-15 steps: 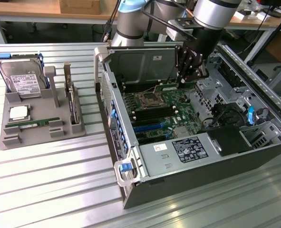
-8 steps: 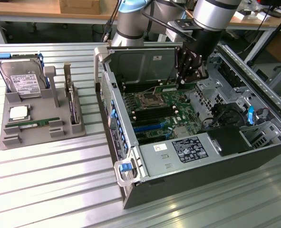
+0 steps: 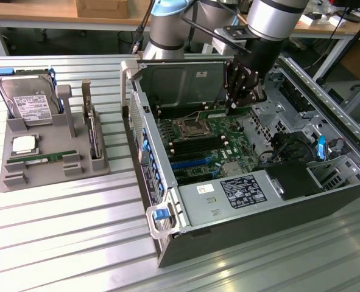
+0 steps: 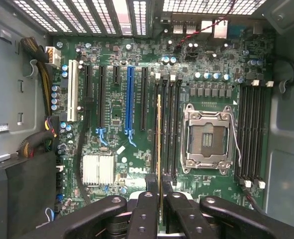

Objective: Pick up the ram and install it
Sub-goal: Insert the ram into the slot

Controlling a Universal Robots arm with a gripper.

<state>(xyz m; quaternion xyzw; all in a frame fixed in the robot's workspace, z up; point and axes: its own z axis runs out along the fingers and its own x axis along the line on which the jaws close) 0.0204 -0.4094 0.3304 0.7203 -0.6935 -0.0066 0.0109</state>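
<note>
My gripper [image 3: 236, 104] is inside the open computer case [image 3: 167, 201], low over the motherboard [image 3: 198, 143]. It is shut on the ram [image 3: 215, 114], a thin green stick with a white label held on edge. In the wrist view the ram [image 4: 159, 139] shows edge-on as a narrow gold line. It runs out from between the black fingers [image 4: 146, 209] of the gripper [image 4: 159, 196] and lies along the bank of black memory slots [image 4: 167, 129] beside the CPU socket [image 4: 209, 139]. I cannot tell whether its edge touches a slot.
A grey tray [image 3: 12, 179] on the exterior view's left holds a hard drive [image 3: 27, 100], a CPU [image 3: 24, 145], another green stick [image 3: 42, 159] and an upright card [image 3: 93, 131]. Case walls, cables [image 4: 35, 142] and the power supply [image 3: 240, 191] surround the motherboard.
</note>
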